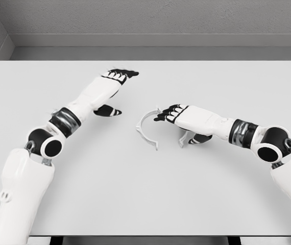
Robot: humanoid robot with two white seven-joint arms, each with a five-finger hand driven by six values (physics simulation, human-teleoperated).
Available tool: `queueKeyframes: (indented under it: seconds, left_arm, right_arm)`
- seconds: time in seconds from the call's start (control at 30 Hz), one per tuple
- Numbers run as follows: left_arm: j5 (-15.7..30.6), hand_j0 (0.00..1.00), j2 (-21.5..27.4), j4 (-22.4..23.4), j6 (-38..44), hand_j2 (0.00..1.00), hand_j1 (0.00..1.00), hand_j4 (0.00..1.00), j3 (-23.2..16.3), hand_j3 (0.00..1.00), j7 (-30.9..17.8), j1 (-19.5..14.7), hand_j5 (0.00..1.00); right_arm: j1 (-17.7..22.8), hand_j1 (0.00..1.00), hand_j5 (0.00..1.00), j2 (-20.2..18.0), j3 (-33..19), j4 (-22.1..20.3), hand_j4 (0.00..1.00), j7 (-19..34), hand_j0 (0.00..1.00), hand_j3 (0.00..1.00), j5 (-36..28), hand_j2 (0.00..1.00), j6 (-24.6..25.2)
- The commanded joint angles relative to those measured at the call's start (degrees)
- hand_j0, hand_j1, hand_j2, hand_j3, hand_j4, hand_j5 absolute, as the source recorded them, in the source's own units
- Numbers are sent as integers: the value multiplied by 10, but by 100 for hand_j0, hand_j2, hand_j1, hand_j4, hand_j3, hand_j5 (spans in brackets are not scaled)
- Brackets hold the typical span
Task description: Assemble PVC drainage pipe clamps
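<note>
One white curved clamp lies mid-table, partly hidden under the right hand (173,114), whose fingers stretch flat, gripping nothing. The left hand (116,77) rests apart, fingers extended, empty. The table (145,194) has wide bare room toward every edge. No writing shows

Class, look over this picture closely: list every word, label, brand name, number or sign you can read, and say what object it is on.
There is no readable text in the head view.
Clamp: plain white, no marking.
Left hand and both arms: white and black shells, no lettering.
Table: bare grey surface, no label.
</note>
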Motion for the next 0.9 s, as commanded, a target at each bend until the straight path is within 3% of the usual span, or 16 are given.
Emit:
queueKeyframes:
  seconds: [0.0,0.37,0.53,0.87]
  left_arm:
    - [2,100,-8,17,0,100,100,100,-16,100,0,-1,100]
    - [2,100,-14,27,5,100,100,100,-25,100,0,-4,100]
    - [2,100,-14,55,6,100,100,100,-24,100,1,-18,100]
    - [2,100,-22,55,5,100,100,100,-31,100,1,-18,100]
  right_arm:
    - [1,100,100,3,0,-1,100,1,100,100,-4,100,1]
    - [0,100,100,13,7,-1,100,1,100,100,-6,100,2]
    - [0,100,100,20,8,-2,100,1,100,100,-7,100,2]
    - [1,100,100,24,11,-5,100,1,100,100,-13,100,3]
